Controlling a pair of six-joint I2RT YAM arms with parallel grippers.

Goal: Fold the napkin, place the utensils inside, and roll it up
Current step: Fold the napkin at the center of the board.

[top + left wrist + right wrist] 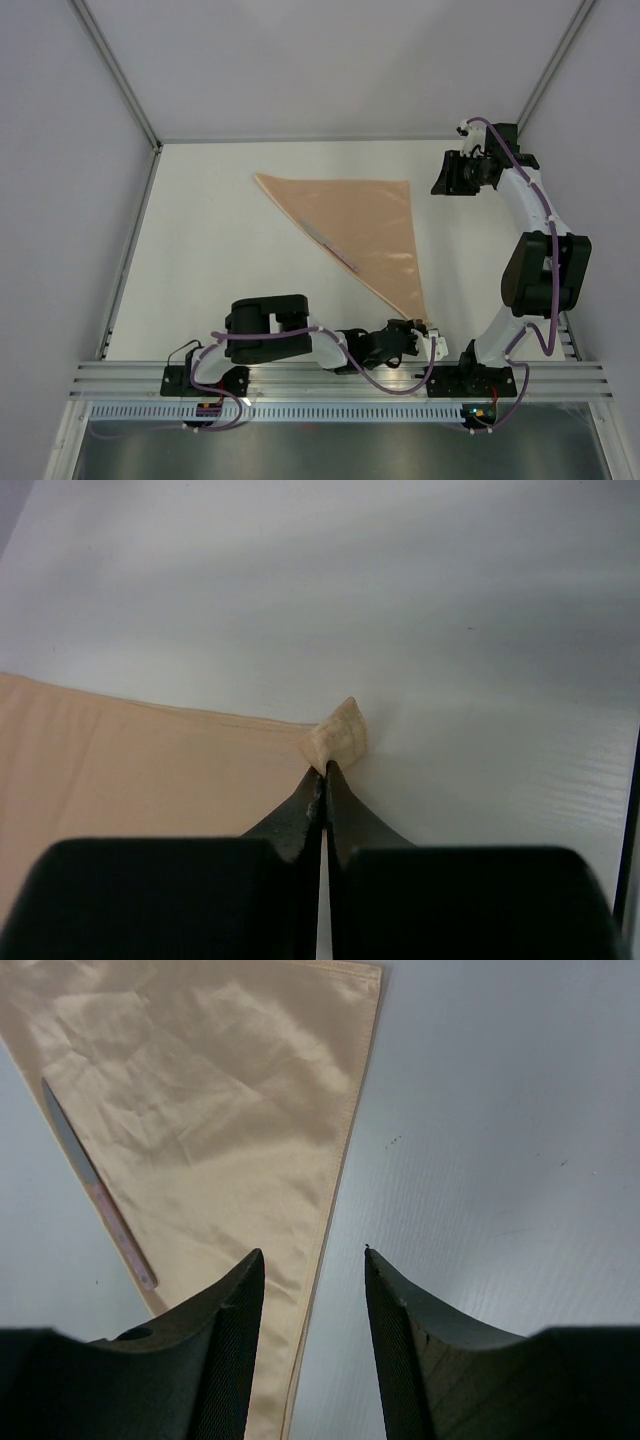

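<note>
Near, the left tool is clamped tight on the near corner of the napkin, a triangle flat on the counter; the utensil lies along its slanted left edge; far right, the right tool hangs partly open

**Top view:** taken from high above and behind the bases, facing 12 o'clock; the whole table is covered.
**Left wrist view:** set low and very near, facing about 3 o'clock; only the napkin tip at 5 o'clock is shared.
**Right wrist view:** raised, aimed steeply down, top toward 12 o'clock; napkin and knife are shared with the top view.
</note>
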